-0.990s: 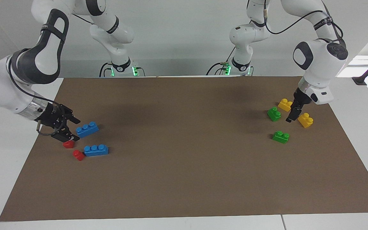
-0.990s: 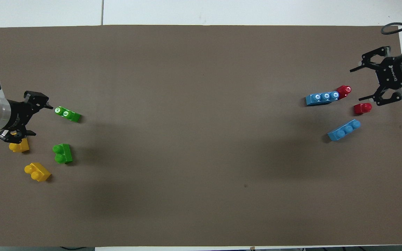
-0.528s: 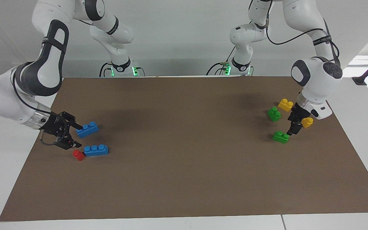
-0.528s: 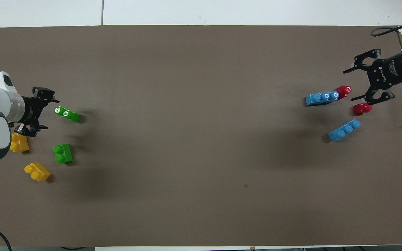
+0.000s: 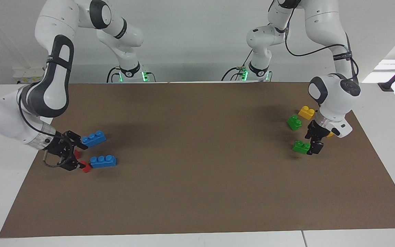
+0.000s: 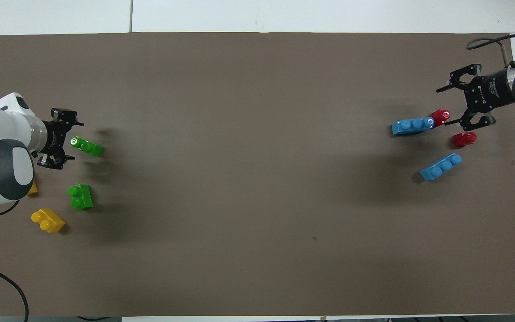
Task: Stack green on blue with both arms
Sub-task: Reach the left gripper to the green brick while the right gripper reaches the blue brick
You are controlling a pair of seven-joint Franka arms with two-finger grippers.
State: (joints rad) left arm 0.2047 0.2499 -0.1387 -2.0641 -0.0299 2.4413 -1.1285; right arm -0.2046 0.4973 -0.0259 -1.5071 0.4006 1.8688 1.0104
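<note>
Two green bricks lie at the left arm's end of the mat: one [image 5: 301, 146] [image 6: 88, 147] farther from the robots, one [image 5: 294, 122] [image 6: 80, 197] nearer. My left gripper [image 5: 313, 145] [image 6: 74, 140] is open and low, its fingers either side of the farther green brick's end. Two blue bricks lie at the right arm's end: one [image 5: 94, 138] [image 6: 441, 166] nearer, one [image 5: 103, 161] [image 6: 413, 126] farther. My right gripper [image 5: 81, 157] [image 6: 443, 106] is open and empty, well above the red bricks beside the blue ones.
Two red one-stud bricks [image 5: 86, 167] [image 6: 440, 117] [image 6: 464, 139] lie by the blue bricks, one touching the farther blue brick's end. A yellow brick [image 5: 306, 112] [image 6: 48, 220] lies near the green ones; a second yellow brick [image 6: 32, 189] is mostly hidden by the left arm.
My left gripper has moved down to the farther green brick's end. My right gripper has moved down, over the red bricks. No brick has moved.
</note>
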